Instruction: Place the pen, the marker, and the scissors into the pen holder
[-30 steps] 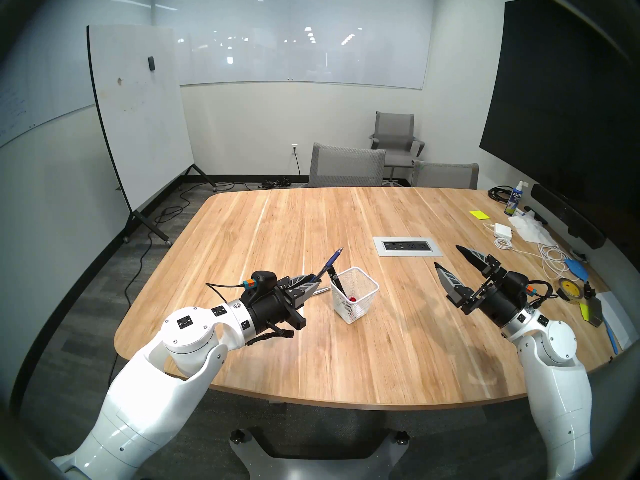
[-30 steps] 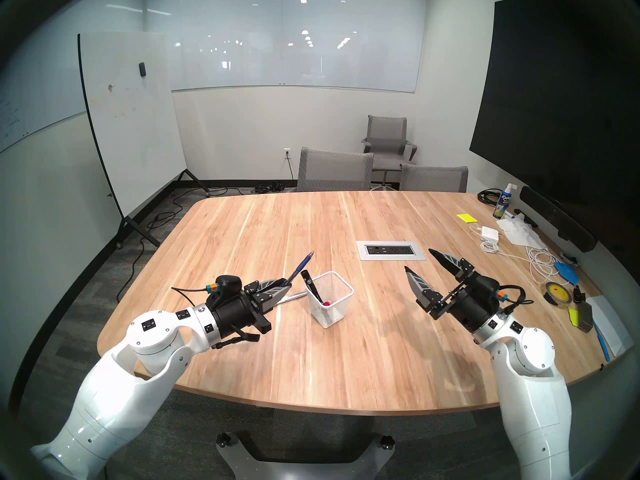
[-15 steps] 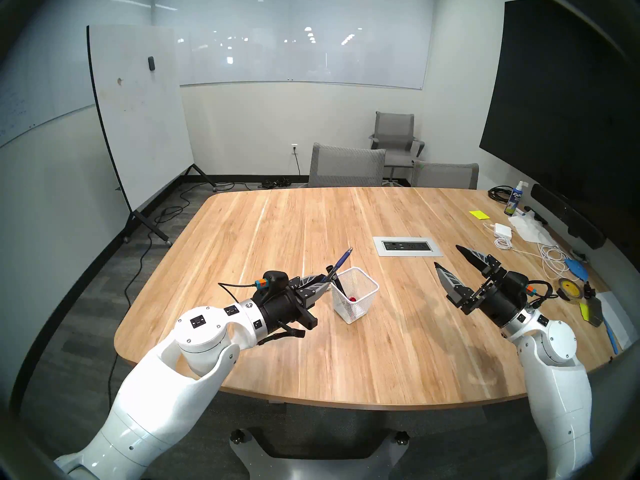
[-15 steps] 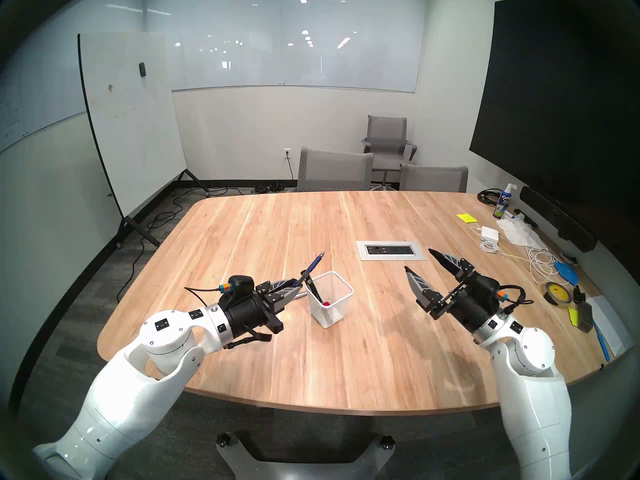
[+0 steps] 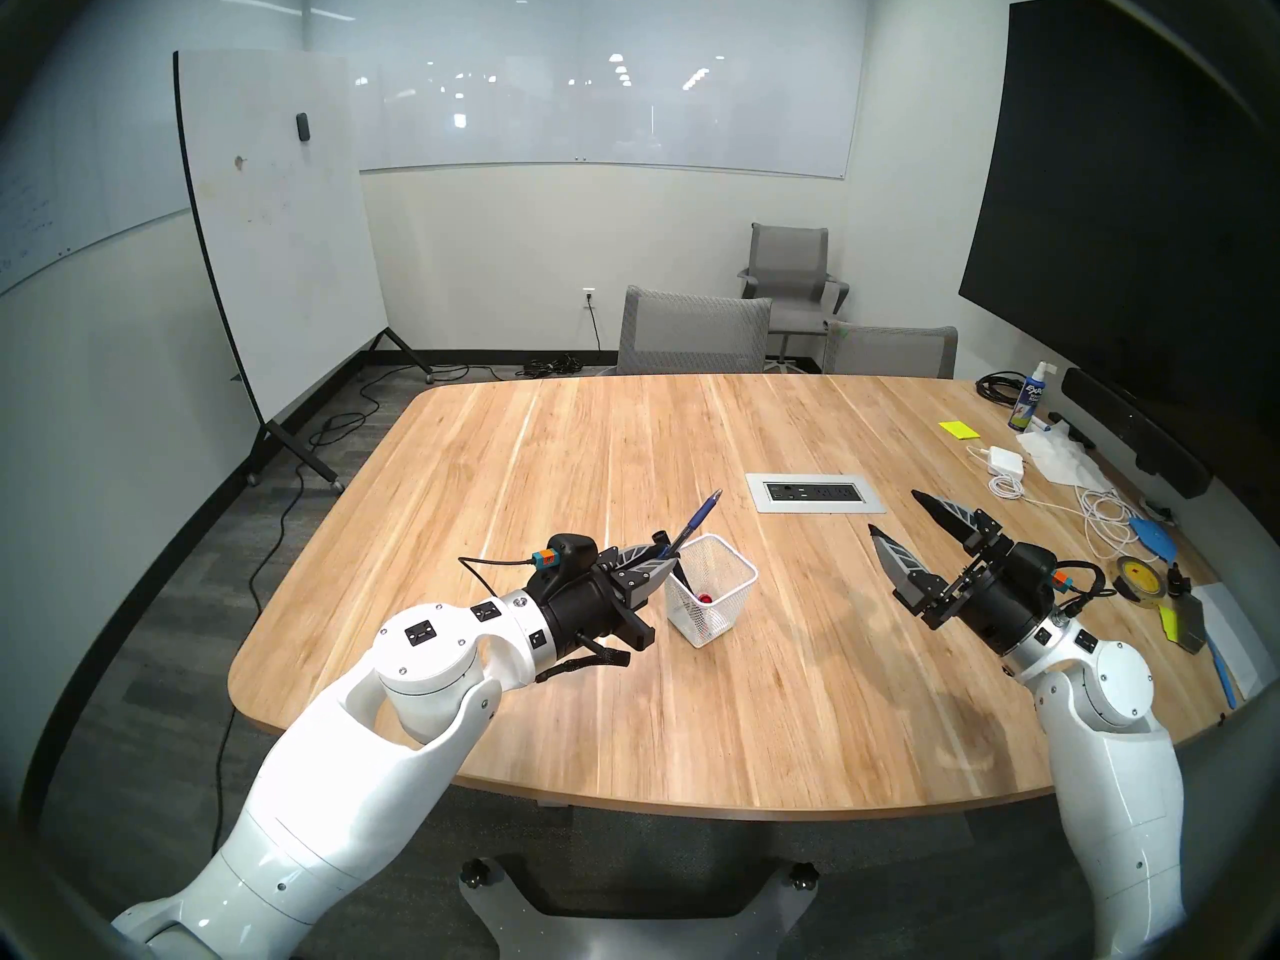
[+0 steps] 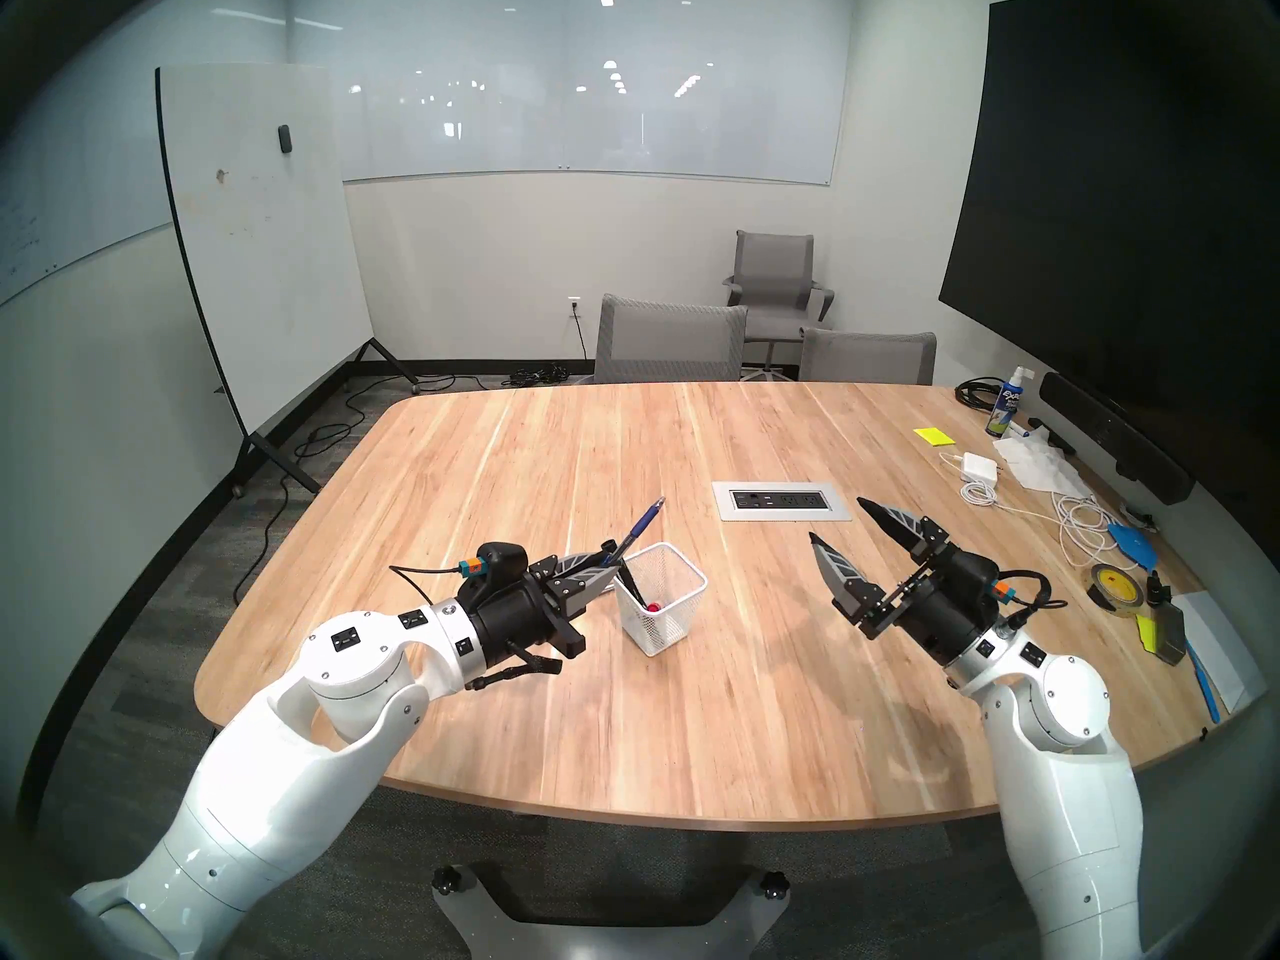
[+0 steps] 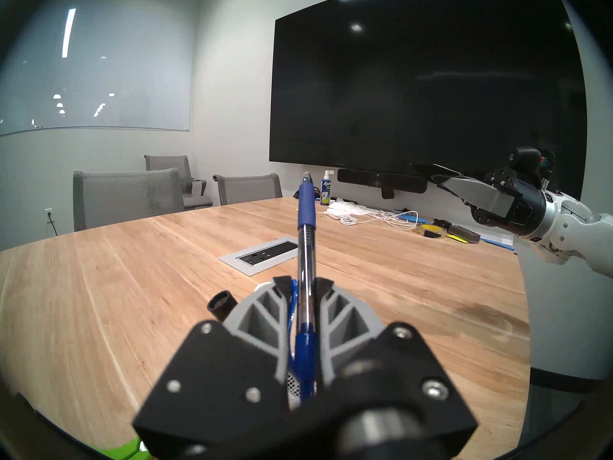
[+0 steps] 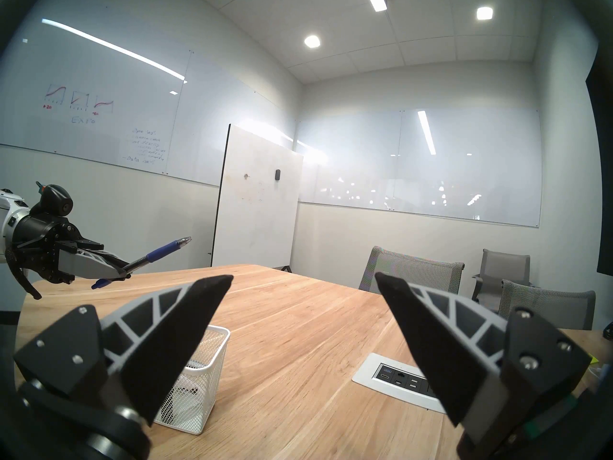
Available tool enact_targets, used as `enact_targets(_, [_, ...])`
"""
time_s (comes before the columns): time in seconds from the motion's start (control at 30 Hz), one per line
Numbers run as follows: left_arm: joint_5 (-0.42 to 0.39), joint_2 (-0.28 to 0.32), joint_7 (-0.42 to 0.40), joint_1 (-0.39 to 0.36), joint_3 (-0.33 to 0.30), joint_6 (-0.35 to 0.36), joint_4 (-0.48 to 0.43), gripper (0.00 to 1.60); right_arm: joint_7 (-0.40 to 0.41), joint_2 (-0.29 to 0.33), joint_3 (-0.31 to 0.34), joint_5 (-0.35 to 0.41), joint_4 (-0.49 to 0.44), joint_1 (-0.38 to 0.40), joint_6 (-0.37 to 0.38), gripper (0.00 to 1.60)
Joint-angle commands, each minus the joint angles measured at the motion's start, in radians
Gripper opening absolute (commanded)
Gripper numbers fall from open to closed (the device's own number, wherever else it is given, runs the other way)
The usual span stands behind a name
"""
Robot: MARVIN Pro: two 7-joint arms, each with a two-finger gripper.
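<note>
- Head views: the pen holder [image 5: 712, 588] is standing on the surface [image 5: 762, 695], holding a black marker [image 5: 680, 572] leaning against its left rim and something red-tipped [image 5: 705, 598] at the bottom. The left gripper [image 5: 663, 558], level beside that rim, is pinching the pen [image 5: 696, 522], tip slanting up over the holder. The right gripper [image 5: 900, 522] is hovering well apart, jaws gaping, empty.
- Left wrist view: jaws are clamping the pen [image 7: 306, 266] mid-barrel; a lime-green sliver [image 7: 127, 447], perhaps the scissors, is showing at the bottom edge.
- Right wrist view: jaws are standing wide over bare table, right of the holder [image 8: 195, 396].
</note>
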Motion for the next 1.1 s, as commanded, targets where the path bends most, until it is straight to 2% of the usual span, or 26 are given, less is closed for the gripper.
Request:
enact_targets(0.0, [-0.003,-0.021,0.000,-0.035,0.008,0.001,-0.007,0.00,0.000,-0.001,0.002,0.004,-0.014,0.008,-0.004,1.60])
enact_targets(0.63, [0.005,-0.019,0.021,-0.042,0.053,-0.008,-0.016,0.00,0.008,0.005,0.003,-0.002,-0.008,0.013,-0.018,1.60])
enact_targets(0.77, [0.002,-0.018,0.023,-0.043,0.052,-0.012,-0.018,0.00,-0.015,0.009,0.018,0.002,-0.008,0.026,0.005,1.60])
enact_targets(1.07, [0.003,-0.016,0.017,-0.044,0.055,-0.018,-0.013,0.00,0.005,0.026,0.020,0.012,-0.001,0.034,0.016,1.60])
